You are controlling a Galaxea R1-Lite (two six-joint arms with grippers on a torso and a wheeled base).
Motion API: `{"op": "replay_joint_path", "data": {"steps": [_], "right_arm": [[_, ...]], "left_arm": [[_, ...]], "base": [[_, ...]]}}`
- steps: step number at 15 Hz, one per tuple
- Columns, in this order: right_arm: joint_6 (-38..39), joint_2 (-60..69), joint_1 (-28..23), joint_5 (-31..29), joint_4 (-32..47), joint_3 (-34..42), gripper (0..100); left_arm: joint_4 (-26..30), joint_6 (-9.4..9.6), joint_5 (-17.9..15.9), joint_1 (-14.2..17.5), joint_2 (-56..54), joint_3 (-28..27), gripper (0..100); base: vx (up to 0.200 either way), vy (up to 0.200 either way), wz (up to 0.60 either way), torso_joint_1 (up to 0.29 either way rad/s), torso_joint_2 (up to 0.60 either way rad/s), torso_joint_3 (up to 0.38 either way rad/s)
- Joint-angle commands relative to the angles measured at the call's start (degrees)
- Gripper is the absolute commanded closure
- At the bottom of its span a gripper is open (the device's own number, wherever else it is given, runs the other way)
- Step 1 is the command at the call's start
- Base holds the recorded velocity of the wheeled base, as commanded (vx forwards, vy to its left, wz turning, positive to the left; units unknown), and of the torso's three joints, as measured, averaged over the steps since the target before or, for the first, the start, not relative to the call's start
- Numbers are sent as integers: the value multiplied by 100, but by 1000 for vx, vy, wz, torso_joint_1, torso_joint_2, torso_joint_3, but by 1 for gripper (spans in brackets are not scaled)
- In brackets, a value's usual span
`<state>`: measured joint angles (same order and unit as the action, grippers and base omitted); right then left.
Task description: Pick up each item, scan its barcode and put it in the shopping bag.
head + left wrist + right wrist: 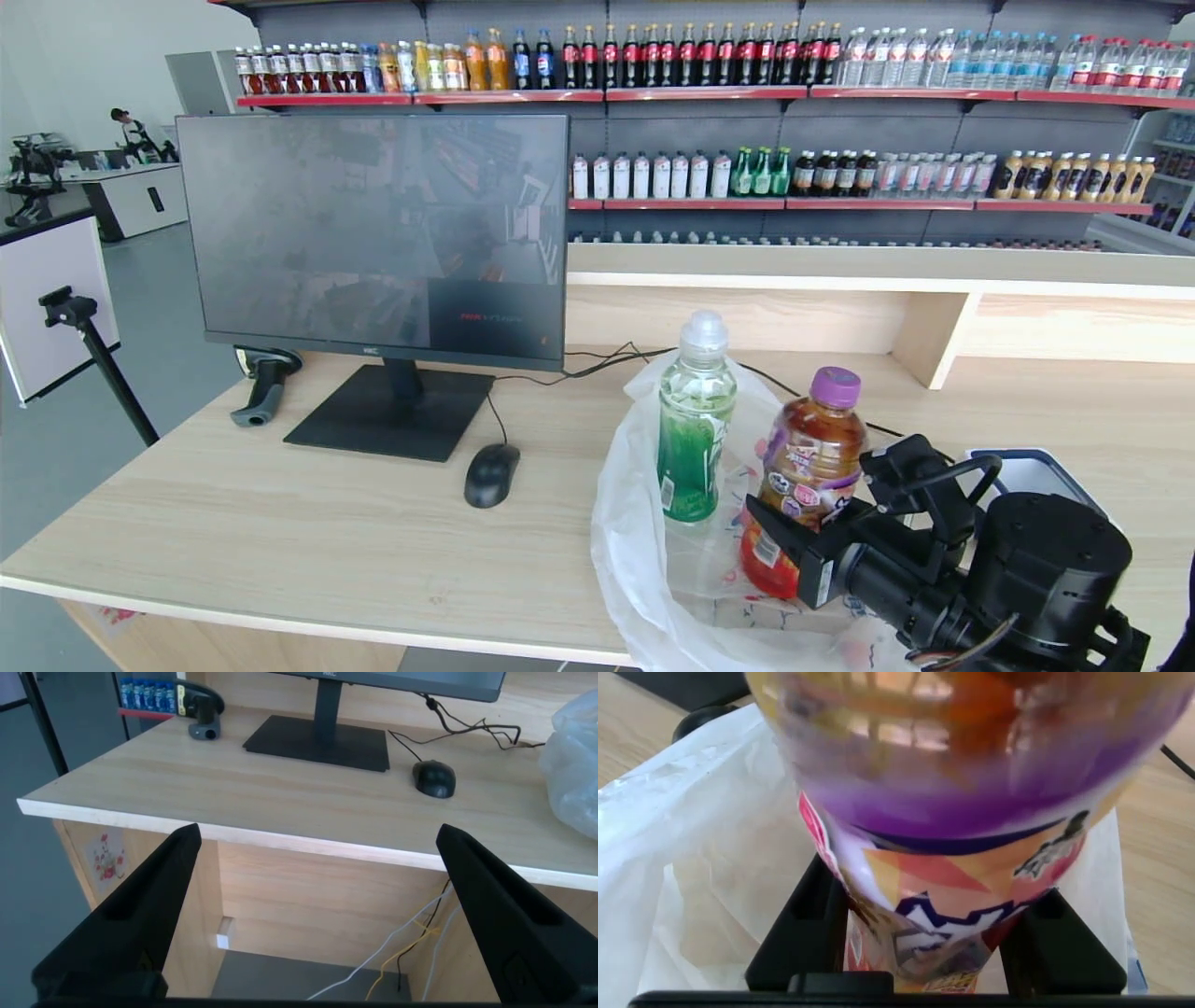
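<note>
A brown drink bottle with a purple cap (810, 467) stands upright inside the white plastic shopping bag (635, 551) on the wooden counter. My right gripper (812, 523) is shut on its lower half; the right wrist view has the bottle (971, 812) between both black fingers (803, 933), over the bag (691, 859). Just left of it in the bag stands a green-labelled bottle with a clear cap (695, 429). My left gripper (318, 835) hangs open and holds nothing, in front of and a little above the counter's front edge (280, 831).
A handheld barcode scanner (266, 383) lies at the counter's far left beside the monitor (373, 233). A black mouse (491, 474) sits in front of the monitor stand. A white tray-like object (1036, 471) lies behind my right arm. Drink shelves line the back wall.
</note>
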<state>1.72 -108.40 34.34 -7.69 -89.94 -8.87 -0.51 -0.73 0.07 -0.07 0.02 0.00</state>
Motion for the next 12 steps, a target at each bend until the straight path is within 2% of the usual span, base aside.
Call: {"op": "replay_joint_path", "data": {"steps": [1, 4, 5, 12], "right_arm": [[-5, -23, 2, -4, -6, 9, 100], [-5, -23, 2, -4, -6, 17, 100], [-5, -23, 2, -4, -6, 0, 0], [-5, 223, -6, -4, -6, 114, 0]], "left_arm": [[-2, -6, 1, -1, -2, 0, 0], [-2, -6, 1, -1, -2, 0, 0], [-2, -6, 1, -1, -2, 0, 0], [16, -41, 10, -1, -2, 0, 0]], "base": [[0, 0, 0, 0, 0, 0], [0, 0, 0, 0, 0, 0], [0, 0, 0, 0, 0, 0], [0, 0, 0, 0, 0, 0]]}}
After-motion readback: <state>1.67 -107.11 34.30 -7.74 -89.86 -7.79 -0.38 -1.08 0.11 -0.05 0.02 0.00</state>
